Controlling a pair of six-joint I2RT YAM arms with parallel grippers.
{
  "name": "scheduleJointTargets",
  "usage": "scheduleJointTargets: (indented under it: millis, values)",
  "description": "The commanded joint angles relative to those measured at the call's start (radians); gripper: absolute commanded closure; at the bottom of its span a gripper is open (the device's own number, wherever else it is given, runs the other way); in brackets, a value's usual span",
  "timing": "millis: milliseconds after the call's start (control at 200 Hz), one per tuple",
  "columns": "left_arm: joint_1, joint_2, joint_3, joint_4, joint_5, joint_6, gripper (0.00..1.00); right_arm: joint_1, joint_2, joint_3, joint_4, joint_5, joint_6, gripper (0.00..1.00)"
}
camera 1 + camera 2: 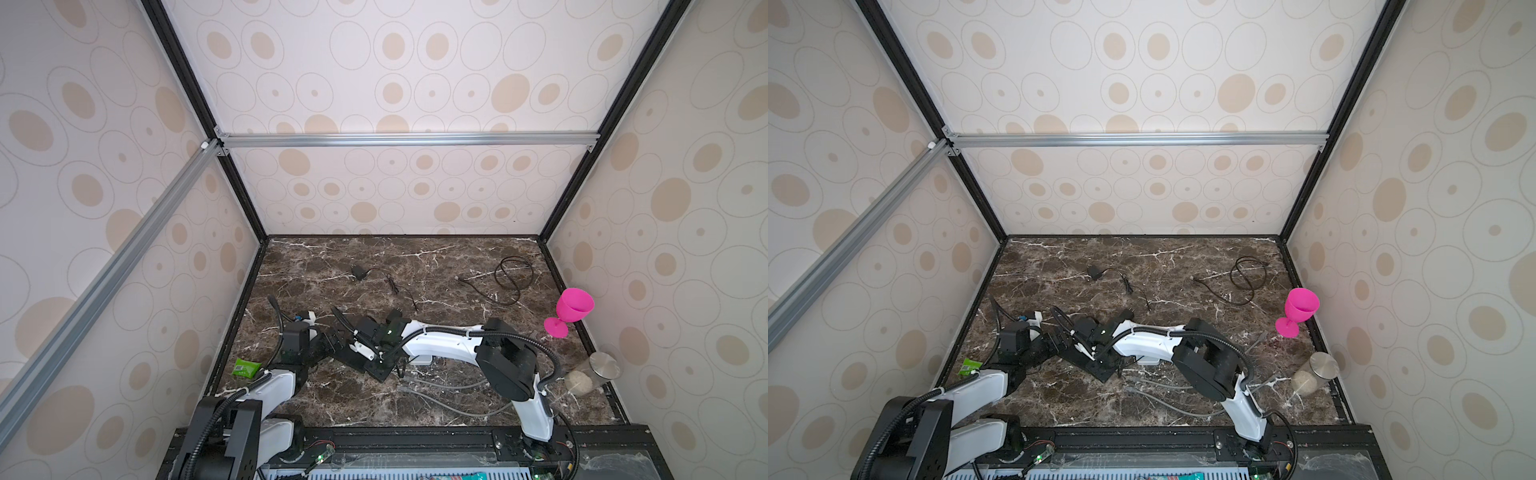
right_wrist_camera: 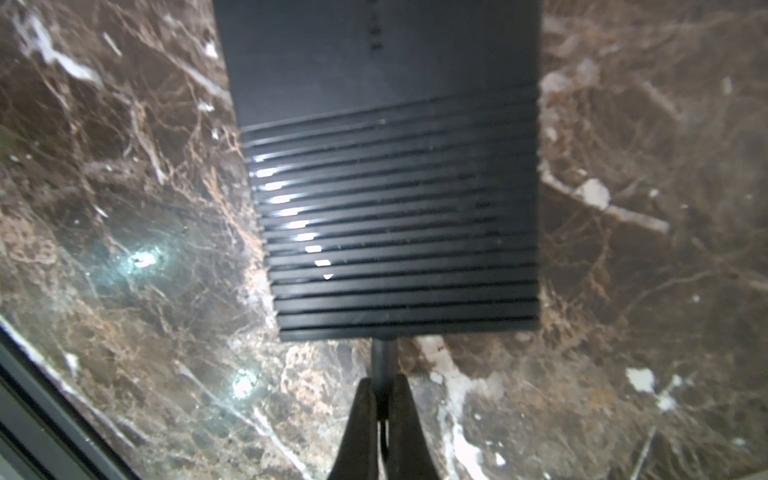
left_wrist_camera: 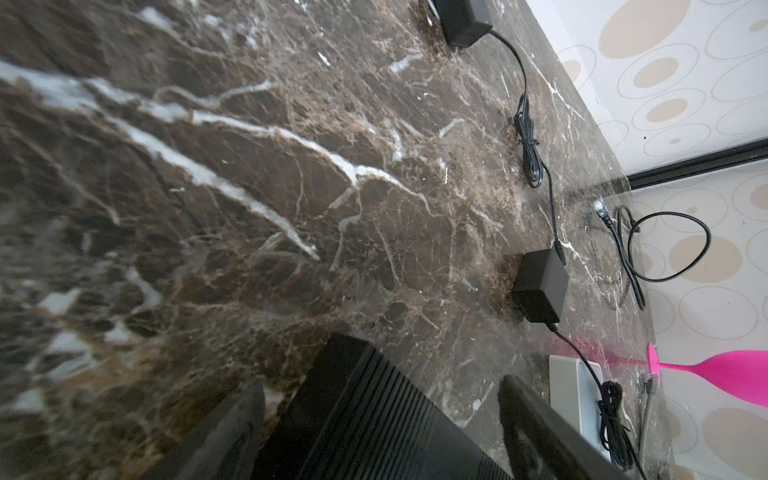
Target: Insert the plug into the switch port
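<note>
right gripper (image 2: 383, 399): pinching the plug (image 2: 382, 357) at the switch's (image 2: 390, 208) near edge, seating unclear | left gripper (image 3: 382, 381): spread astride the switch, not clamping | risk: a push could slide the unbraced switch; plug may pivot in the thin pinch and jam off-axis | beyond the switch: adapter (image 3: 540, 286) cord could tug

Switch (image 2: 386, 187) ribbed glossy black plastic; plug (image 2: 382, 358) matt black; table (image 2: 124, 216) polished marble-look.
</note>
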Motion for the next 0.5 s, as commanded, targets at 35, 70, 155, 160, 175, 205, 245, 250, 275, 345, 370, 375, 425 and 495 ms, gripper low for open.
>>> scheduleJointTargets:
  millis: [35, 70, 155, 160, 175, 205, 245, 250, 275, 345, 370, 375, 425, 495]
  values:
    - [-0.001, 0.071, 0.010, -0.101, 0.062, 0.016, 0.18, -0.006, 0.006, 0.028, 0.037, -0.013, -0.086, 1.00]
    - [-0.001, 0.086, 0.017, -0.107, 0.063, 0.019, 0.19, -0.009, 0.002, 0.024, 0.038, -0.011, -0.092, 1.00]
    - [-0.001, 0.120, 0.034, -0.119, 0.060, 0.024, 0.21, -0.016, -0.007, 0.018, 0.044, -0.013, -0.095, 1.00]
    - [-0.001, 0.122, 0.034, -0.122, 0.060, 0.025, 0.21, -0.016, -0.008, 0.018, 0.045, -0.013, -0.095, 1.00]
    - [-0.001, 0.126, 0.038, -0.126, 0.057, 0.024, 0.22, -0.016, -0.010, 0.017, 0.046, -0.013, -0.095, 1.00]
    - [-0.002, 0.137, 0.043, -0.129, 0.056, 0.025, 0.22, -0.018, -0.013, 0.012, 0.051, -0.011, -0.097, 1.00]
    - [-0.001, 0.149, 0.049, -0.137, 0.052, 0.025, 0.22, -0.019, -0.018, 0.007, 0.056, -0.009, -0.098, 1.00]
    - [-0.001, 0.151, 0.050, -0.138, 0.051, 0.025, 0.23, -0.019, -0.018, 0.007, 0.056, -0.009, -0.098, 1.00]
    - [-0.002, 0.160, 0.055, -0.145, 0.045, 0.025, 0.23, -0.020, -0.020, 0.005, 0.058, -0.008, -0.098, 1.00]
    - [-0.001, 0.190, 0.072, -0.172, 0.033, 0.028, 0.23, -0.023, -0.025, 0.000, 0.062, -0.007, -0.100, 1.00]
    - [-0.001, 0.204, 0.079, -0.180, 0.028, 0.030, 0.24, -0.025, -0.026, -0.002, 0.063, -0.008, -0.101, 1.00]
    - [-0.001, 0.206, 0.081, -0.180, 0.028, 0.031, 0.24, -0.025, -0.025, -0.002, 0.063, -0.008, -0.101, 1.00]
    - [-0.001, 0.230, 0.096, -0.203, 0.024, 0.036, 0.25, -0.029, -0.030, -0.008, 0.065, -0.011, -0.104, 1.00]
    - [-0.001, 0.255, 0.122, -0.253, 0.009, 0.052, 0.26, -0.032, -0.037, -0.017, 0.069, -0.010, -0.113, 1.00]
